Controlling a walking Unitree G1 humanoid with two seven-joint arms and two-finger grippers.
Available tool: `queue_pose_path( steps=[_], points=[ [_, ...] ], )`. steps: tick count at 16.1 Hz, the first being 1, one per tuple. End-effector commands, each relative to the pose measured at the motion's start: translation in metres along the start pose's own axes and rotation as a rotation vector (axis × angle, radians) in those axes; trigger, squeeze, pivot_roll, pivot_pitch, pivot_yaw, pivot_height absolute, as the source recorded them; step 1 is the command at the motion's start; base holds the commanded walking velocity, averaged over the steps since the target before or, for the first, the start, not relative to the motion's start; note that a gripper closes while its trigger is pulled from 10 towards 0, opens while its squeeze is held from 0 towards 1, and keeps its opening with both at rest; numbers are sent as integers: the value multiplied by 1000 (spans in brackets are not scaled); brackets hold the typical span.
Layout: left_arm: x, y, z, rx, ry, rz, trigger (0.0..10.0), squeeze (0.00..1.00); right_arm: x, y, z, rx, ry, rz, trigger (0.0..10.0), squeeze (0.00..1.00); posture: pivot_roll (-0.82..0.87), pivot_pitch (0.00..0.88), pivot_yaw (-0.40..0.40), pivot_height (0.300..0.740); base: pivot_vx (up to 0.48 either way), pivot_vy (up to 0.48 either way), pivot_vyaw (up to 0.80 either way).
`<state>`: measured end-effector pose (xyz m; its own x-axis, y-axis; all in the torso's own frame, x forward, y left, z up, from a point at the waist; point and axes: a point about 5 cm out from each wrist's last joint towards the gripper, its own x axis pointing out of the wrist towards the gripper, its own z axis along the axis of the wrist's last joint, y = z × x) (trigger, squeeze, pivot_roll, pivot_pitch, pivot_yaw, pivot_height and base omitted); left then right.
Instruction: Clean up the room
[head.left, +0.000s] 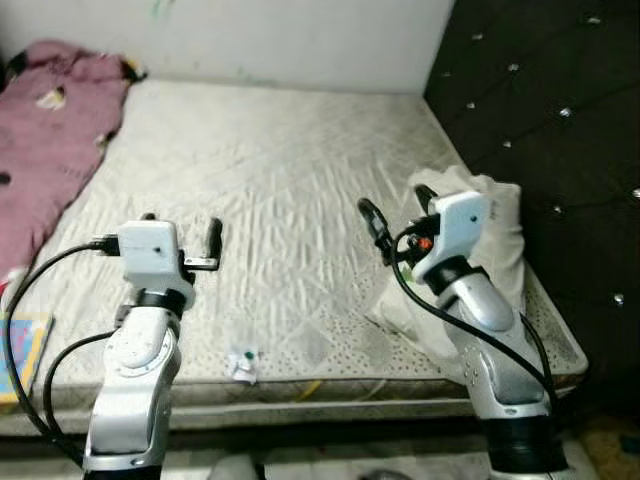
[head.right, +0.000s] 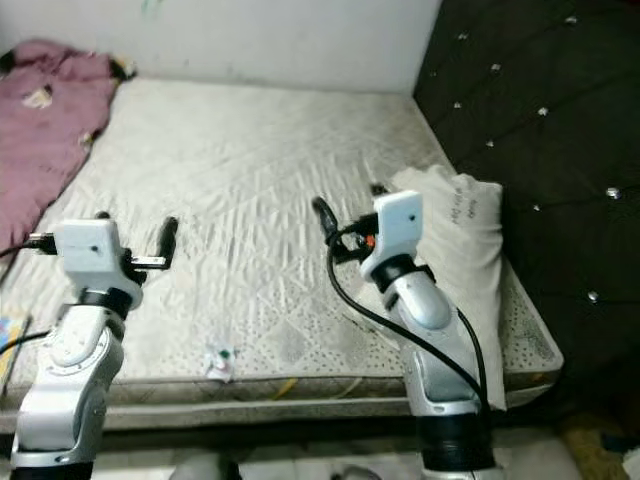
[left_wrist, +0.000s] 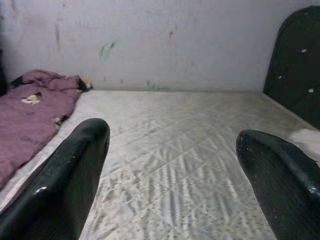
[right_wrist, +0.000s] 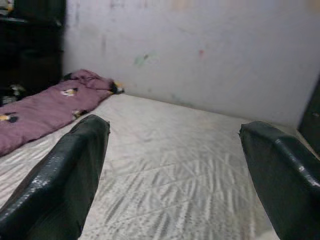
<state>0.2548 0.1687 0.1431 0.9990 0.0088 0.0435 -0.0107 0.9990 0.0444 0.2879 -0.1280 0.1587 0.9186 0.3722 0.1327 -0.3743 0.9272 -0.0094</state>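
Nearest the head camera, a small crumpled wrapper (head.left: 242, 365) lay at the mattress's (head.left: 290, 210) front edge; any print was unreadable. Left gripper (left_wrist: 172, 175) and right gripper (right_wrist: 175, 175) hovered above, fingers spread, empty. White pillow (head.left: 490, 235) occupied the right edge, pink blanket (head.left: 45, 150) the far left corner.

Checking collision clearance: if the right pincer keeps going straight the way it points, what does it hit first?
Way looks free: the right pincer, open, points across the bare mattress toward the far wall. Wall likely first, unless it dips to the mattress; depth unclear.
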Motion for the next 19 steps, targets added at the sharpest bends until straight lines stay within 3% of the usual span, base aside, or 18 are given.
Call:
queue_pose_path(
  steps=[1, 7, 9, 12, 16, 19],
  points=[
    [1, -8, 0, -16, 4, -34, 10000, 0, -4, -8, -1, -13, 9, -22, 10000, 0, 41, 0, -71, 740, 0, 480, 0],
    [3, -6, 2, -22, 8, 1, 10000, 0, -3, -7, -3, -8, 16, -20, 10000, 0, 38, 0, -68, 740, 0, 469, 296],
    [5, -7, 2, -9, -5, 6, 10000, 0, -1, -8, -4, -12, 16, -20, 10000, 0, 33, 0, -62, 740, 0, 0, 400],
    [24, -6, 15, 16, -76, 37, 10000, 0, 12, -12, -2, -23, -10, -48, 10000, 0, 31, 0, -43, 740, 0, 0, 648],
    [41, -4, 27, -4, -113, 60, 10000, 0, 24, -17, 2, -13, -47, -86, 10000, 0, 35, 0, -26, 740, 0, 0, 0],
    [47, -17, 36, -10, -145, 42, 10000, 0, 36, -11, 14, -13, -103, -64, 10000, 0, 56, 0, -31, 740, 0, 0, 0]
  ],
)
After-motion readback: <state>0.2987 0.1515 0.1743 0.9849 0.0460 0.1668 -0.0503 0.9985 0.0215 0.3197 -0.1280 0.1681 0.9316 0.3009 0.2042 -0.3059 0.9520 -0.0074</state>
